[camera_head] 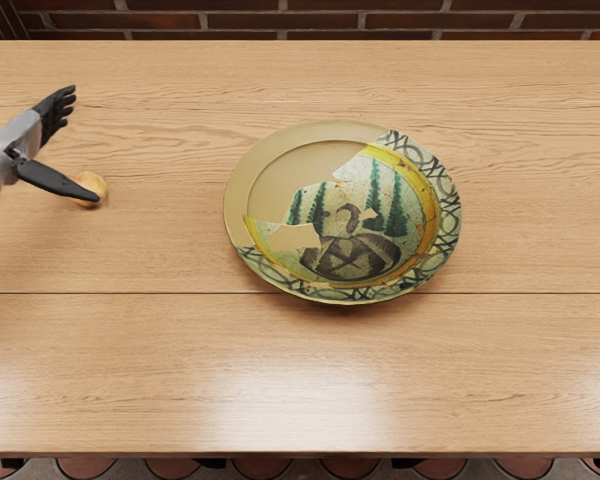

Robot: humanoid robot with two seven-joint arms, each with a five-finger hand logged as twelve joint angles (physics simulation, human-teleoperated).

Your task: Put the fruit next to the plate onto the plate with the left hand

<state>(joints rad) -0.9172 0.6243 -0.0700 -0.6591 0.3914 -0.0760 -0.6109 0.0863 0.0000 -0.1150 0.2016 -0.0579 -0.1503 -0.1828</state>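
Starting nearest, the wooden table [300,370] runs past both side edges. Mid-table sits the patterned plate [236,190], fully visible. Well to its left lies the small fruit [93,181], partly covered by the thumb of the left hand [25,142] and too small to identify. That hand holds nothing, thumb splayed wide from its fingers [56,105], its arm cut off at the left edge.

Left hand [25,143] at the left edge — fingers [58,103] spread, thumb outstretched
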